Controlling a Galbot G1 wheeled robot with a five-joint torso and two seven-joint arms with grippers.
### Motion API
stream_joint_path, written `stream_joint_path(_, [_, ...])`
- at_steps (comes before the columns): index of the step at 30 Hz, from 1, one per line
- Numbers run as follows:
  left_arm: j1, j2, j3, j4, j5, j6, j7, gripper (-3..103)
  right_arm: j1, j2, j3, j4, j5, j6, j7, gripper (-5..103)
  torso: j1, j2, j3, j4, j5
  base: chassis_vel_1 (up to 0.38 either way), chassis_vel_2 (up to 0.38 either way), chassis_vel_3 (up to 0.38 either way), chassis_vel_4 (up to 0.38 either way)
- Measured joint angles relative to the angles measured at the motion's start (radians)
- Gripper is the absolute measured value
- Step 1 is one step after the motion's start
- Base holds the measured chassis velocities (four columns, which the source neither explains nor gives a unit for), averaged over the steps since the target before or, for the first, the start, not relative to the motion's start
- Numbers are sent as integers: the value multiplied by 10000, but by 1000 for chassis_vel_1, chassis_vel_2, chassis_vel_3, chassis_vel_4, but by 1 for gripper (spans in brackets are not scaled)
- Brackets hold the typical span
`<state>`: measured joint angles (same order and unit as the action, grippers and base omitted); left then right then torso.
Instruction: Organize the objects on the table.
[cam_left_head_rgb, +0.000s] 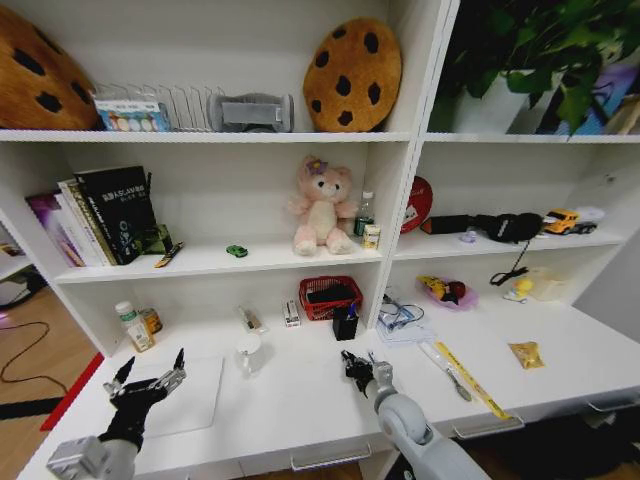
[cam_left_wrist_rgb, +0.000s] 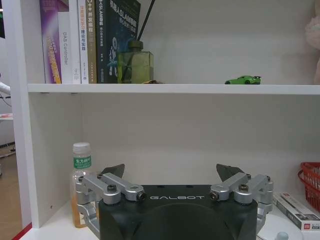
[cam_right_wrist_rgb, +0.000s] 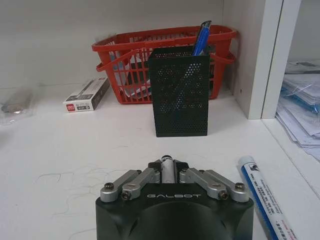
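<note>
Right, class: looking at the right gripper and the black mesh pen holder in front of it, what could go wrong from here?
The right gripper, jaws shut on a slim pen, faces the black mesh pen holder; a low approach might tip it. The blue pen already leaning inside might block the new one going in.

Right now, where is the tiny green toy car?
The green toy car sits on the middle shelf, between the books on its left and the pink plush toy on its right.
</note>
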<state>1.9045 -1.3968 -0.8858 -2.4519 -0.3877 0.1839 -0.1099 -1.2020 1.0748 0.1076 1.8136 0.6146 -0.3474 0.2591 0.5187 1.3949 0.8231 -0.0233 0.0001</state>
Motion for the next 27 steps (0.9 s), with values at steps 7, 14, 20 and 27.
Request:
stream_joint_path(7, [1,0,0,0,0,0,1,100,-63,-551,248,872,-738,2430,-930,12,1,-3,1,-2,0,0,0,0,0])
stream_joint_path(14, [0,0,0,0,0,0,1,100,738,-463,358,680,-1264,4462,-1522,12,1,-2,0,0,-1,0,0,0,0])
stream_joint_path(20, [0,0,0,0,0,0,0,100,1314,-21,466,-118,-1530,5993,-1091,12,2,-2,0,-3,-3,0,0,0,0])
stream_joint_path(27, [1,0,0,0,0,0,0,100,2023,353,238,-1418,-1850,6959,-1003,12,2,-2,-1,0,1,0,0,0,0])
